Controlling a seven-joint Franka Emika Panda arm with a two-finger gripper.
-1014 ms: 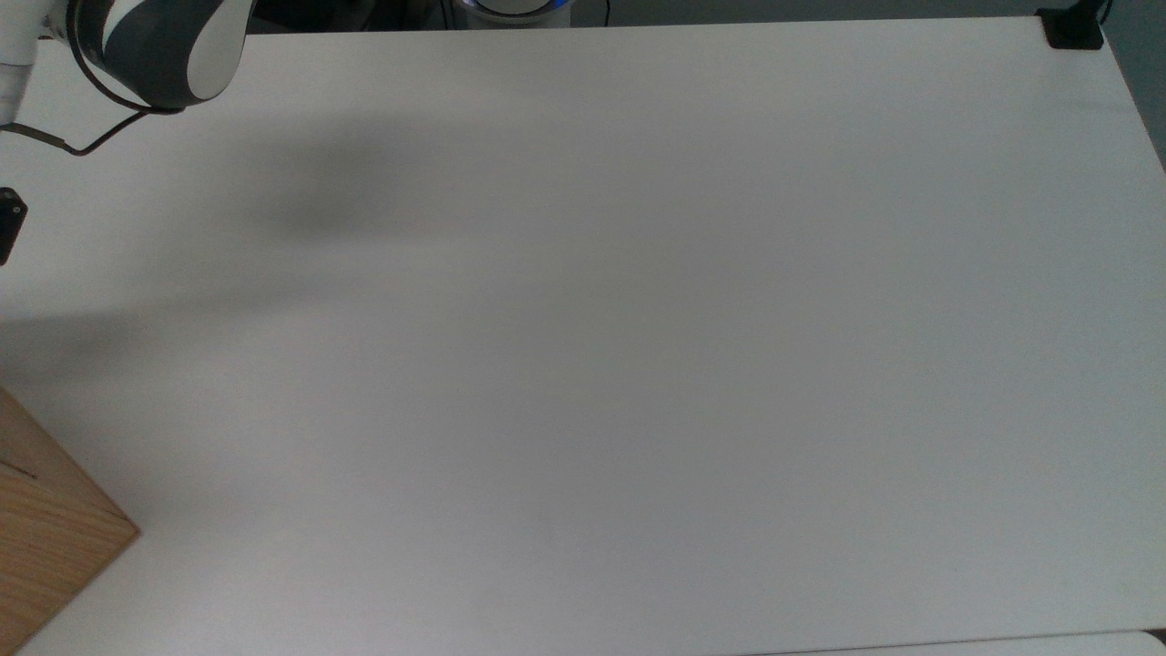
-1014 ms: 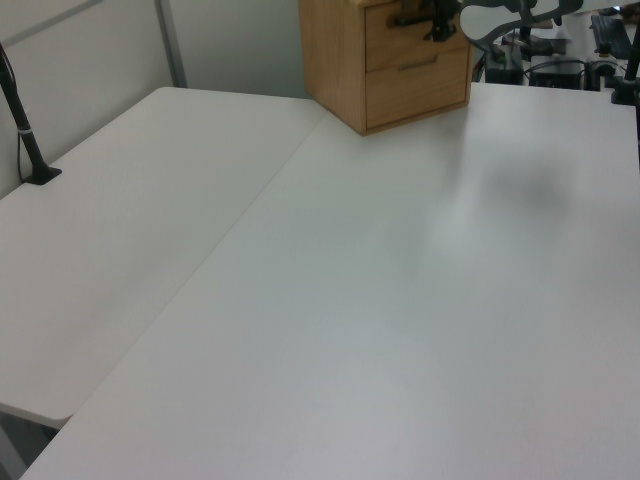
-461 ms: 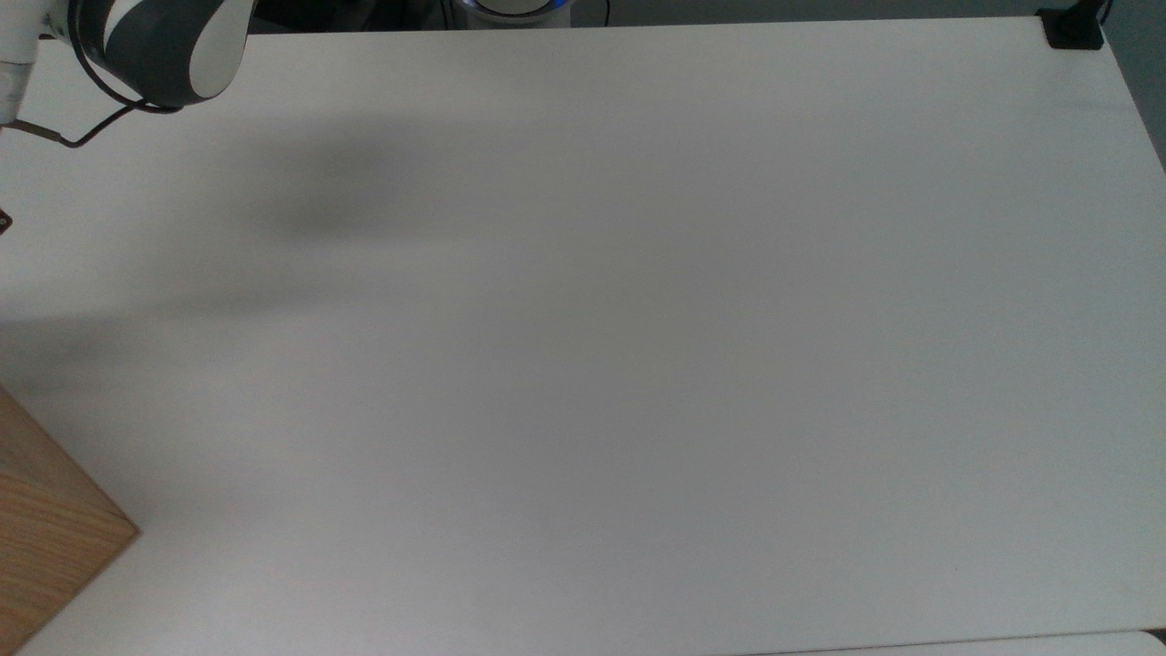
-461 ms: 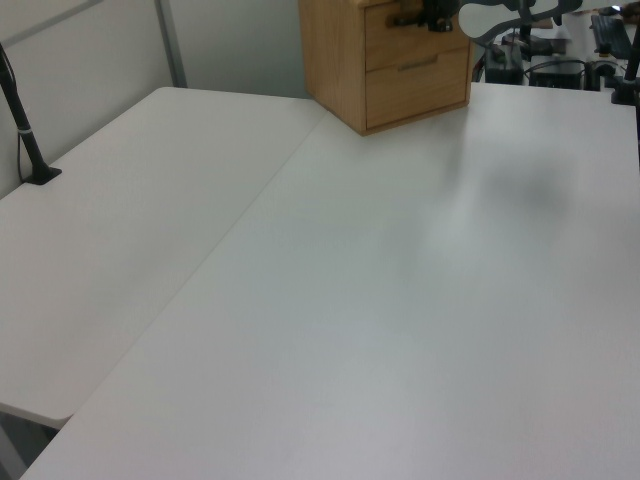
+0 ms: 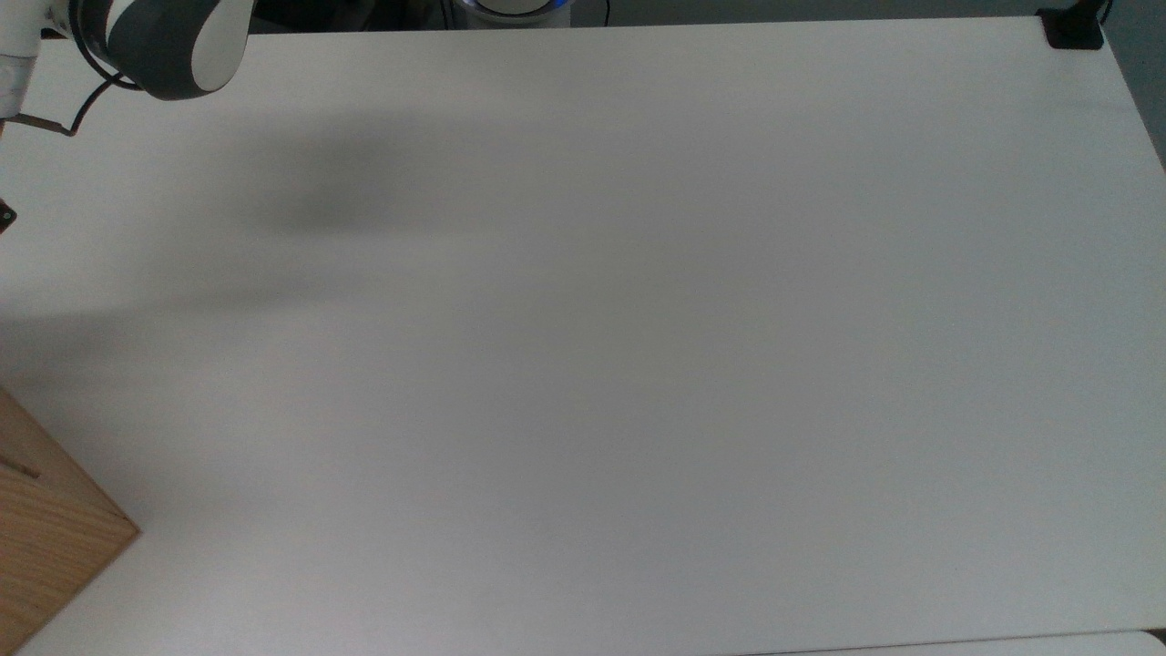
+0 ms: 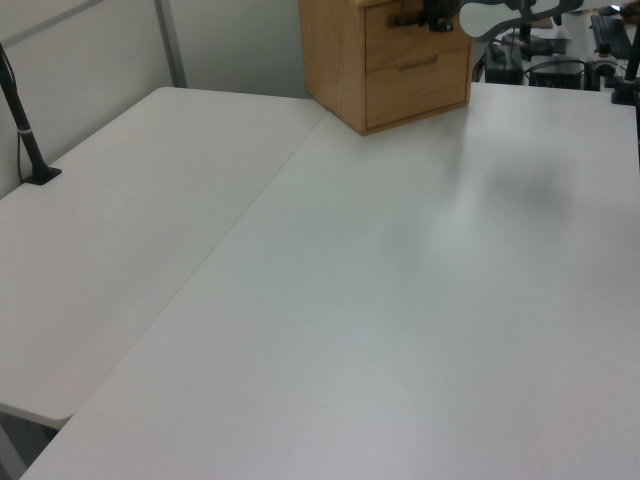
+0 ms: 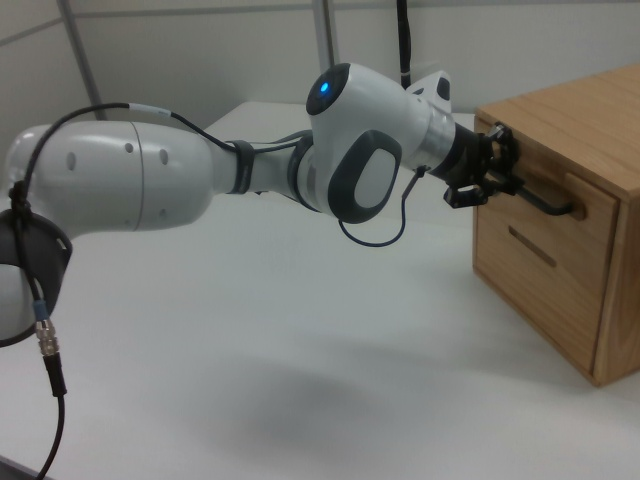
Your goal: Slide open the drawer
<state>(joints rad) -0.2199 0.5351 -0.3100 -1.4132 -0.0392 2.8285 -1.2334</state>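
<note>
My black two-finger gripper (image 7: pixel 505 172) sits at the front of the light oak-grain wooden drawer (image 7: pixel 540 195), the upper of two drawer fronts in a plain wooden cabinet body (image 7: pixel 585 120) of the same wood. In the right view the gripper meets the thin black metal bar handle (image 7: pixel 548 205) at the end nearest my wrist, and the fingers look closed around that bar, though the contact is small and partly hidden by the gripper body, so I would not swear to it. The drawer front sits shut in the cabinet face there, with the lower drawer (image 7: pixel 535 262) flush beneath it. In the left view the same cabinet (image 6: pixel 340 60) stands at the far edge of the table, with my gripper (image 6: pixel 432 14) at the handle near the top edge. My white and grey arm (image 7: pixel 250 170) reaches in from the right view's left, a black cable (image 7: pixel 40 330) hanging near its base. The cabinet rests on a wide white table (image 5: pixel 638 364); in the top view one wooden corner (image 5: pixel 46 538) shows at the lower left. Pale partition walls (image 7: pixel 200 50) stand behind.
</note>
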